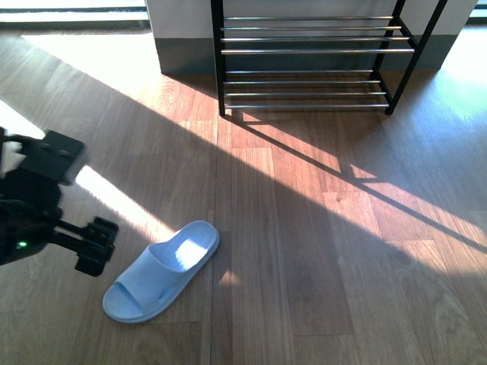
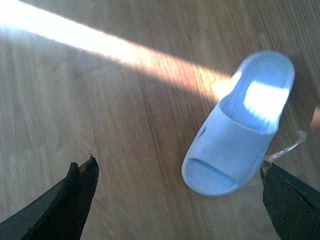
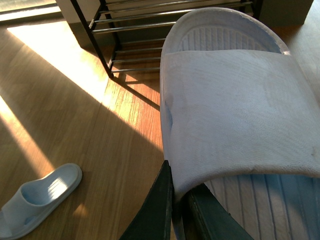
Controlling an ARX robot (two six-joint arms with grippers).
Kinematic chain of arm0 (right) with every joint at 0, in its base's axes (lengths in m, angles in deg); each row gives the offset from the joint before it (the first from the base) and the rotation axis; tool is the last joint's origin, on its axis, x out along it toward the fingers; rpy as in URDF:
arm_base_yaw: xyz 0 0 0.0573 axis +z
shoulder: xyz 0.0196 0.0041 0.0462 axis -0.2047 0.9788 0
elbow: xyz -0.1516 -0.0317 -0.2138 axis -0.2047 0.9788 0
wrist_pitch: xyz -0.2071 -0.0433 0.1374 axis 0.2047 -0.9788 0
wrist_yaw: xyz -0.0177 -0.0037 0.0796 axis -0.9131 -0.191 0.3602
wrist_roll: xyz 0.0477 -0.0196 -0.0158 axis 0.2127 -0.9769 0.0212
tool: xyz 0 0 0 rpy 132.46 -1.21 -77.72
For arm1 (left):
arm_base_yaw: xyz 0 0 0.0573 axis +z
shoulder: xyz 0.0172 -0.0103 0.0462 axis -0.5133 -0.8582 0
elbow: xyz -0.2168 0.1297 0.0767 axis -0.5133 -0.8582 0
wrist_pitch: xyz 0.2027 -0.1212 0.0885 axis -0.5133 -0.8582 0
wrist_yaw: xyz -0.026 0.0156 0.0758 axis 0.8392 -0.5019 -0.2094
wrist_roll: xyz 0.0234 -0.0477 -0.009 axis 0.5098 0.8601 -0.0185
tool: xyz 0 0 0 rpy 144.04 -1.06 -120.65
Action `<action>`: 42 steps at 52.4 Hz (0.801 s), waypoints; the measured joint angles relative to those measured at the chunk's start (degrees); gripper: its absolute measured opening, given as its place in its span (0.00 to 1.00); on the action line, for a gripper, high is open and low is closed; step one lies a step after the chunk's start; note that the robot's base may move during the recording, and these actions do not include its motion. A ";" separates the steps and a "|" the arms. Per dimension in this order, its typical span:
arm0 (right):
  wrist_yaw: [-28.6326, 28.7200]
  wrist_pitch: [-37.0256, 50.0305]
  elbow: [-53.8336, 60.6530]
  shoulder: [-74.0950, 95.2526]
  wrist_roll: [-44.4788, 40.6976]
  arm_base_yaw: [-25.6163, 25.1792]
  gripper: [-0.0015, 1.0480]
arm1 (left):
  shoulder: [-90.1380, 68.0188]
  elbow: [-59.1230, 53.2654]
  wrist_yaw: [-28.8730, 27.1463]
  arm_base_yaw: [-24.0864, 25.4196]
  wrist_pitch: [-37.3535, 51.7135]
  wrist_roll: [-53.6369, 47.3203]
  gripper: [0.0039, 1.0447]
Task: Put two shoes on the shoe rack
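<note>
L gripper (image 1: 97,245), jaws spread wide, hovers just beside pale blue floor slide (image 1: 161,271) lying on wood-plank floor (image 1: 304,251) w/ sun stripes. R gripper (image 3: 180,207) clamps 2nd slide (image 3: 235,110) by strap, above floor. Far end: shoe rack (image 1: 308,61) against wall (image 1: 179,30).

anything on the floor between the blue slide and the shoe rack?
Nothing. The front view shows only bare wood floor, sun and shadow, between the slide and the shoe rack.

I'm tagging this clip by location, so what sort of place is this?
Likely a home entryway: a wood plank floor, a low black shoe rack by the wall, and a pale blue slide lying on the floor.
</note>
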 joint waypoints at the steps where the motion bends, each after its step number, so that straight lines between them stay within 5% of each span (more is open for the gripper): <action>1: -0.02 0.00 0.00 0.00 0.02 0.00 0.02 | -1.44 1.33 0.55 -0.37 -0.59 -4.79 0.91; 17: 0.00 0.00 0.00 0.00 0.02 0.00 0.02 | -25.90 20.09 8.68 -4.92 -7.58 -47.56 0.91; 24: 0.00 0.00 0.00 0.00 0.02 0.00 0.02 | -32.24 26.01 12.17 -8.07 -12.94 -54.01 0.91; 42: 0.00 0.00 0.00 0.00 0.02 0.00 0.02 | -39.80 36.46 8.74 -8.68 -19.50 -56.94 0.91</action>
